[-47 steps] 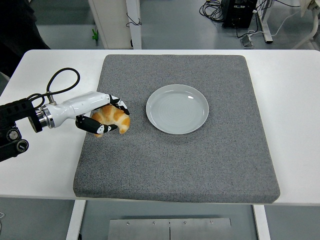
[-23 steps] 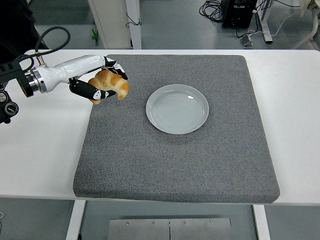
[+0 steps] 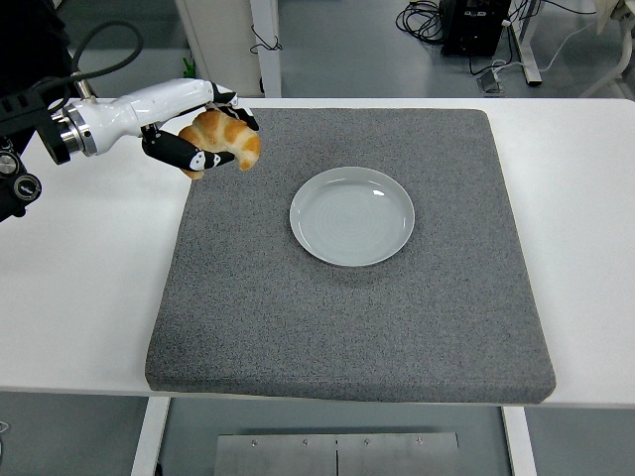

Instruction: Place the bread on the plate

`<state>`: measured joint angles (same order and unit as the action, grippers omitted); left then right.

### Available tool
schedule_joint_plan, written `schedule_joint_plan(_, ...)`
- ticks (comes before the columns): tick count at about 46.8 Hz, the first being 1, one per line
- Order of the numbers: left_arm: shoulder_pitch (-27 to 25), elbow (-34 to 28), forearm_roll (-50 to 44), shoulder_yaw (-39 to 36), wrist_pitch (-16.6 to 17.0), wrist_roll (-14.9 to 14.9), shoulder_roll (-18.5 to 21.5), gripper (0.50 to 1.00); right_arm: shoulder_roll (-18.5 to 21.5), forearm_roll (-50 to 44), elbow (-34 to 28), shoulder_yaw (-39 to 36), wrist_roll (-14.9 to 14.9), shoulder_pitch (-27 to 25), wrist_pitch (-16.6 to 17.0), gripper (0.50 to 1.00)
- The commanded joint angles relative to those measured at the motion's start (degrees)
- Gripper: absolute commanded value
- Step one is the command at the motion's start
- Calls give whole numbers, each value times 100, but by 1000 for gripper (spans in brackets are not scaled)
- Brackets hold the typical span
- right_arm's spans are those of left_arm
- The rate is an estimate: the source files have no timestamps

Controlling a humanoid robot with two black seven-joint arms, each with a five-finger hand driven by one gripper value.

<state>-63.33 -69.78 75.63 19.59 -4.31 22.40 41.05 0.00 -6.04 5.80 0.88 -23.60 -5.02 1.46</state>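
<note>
Head view: bread held above the mat's far left corner

Head view shows my left robot hand (image 3: 203, 134) reaching in from the left edge, over the far left part of the bench (image 3: 89, 258). Its fingers (image 3: 179, 154) are curled around the bread (image 3: 226, 139), a golden-brown croissant-shaped piece, with dark fingertips wrapped under it and over its top. The bread is gripped in my hand and appears lifted clear of the surface, hanging over the far left corner of the grey mat (image 3: 347, 317).

My white forearm (image 3: 129, 111) runs back to the left, where a black cable (image 3: 99, 45) loops up behind the wrist joint.

The plate (image 3: 352, 216) sits on the mat, a little left of the mat's middle and toward its far half. It is round, pale grey-blue and has nothing on it. The bread is well apart from it, up and to the left of its rim.

The mat covers most of the white bench, leaving bare white strips on the left and right sides and along the far edge.

My right arm does not appear anywhere.

Beyond the far edge of the bench I see a grey floor, white furniture legs (image 3: 264, 45) and a tangle of black cables (image 3: 427, 20) near a dark box at the top.
</note>
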Motion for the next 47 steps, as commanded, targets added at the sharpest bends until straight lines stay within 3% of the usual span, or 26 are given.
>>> schedule_joint_plan(1, -4, 35, 118, 212, -192, 1, -88, 540, 0, -2, 0, 0, -5, 1, 3, 1000)
schedule_joint_plan(14, -30, 122, 444, 739, -570, -104, -518, 549, 0, 6, 0, 0, -5, 1, 3, 1000)
schedule_joint_plan(30, -135, 782, 681, 669, -579, -148, -1432, 555, 0, 6, 0, 0, -5, 1, -5, 1000)
schedule_joint_plan(47, -92, 1247, 699, 572, -553, -210, -2030, 555, 0, 6, 0, 0, -5, 1, -5, 1000)
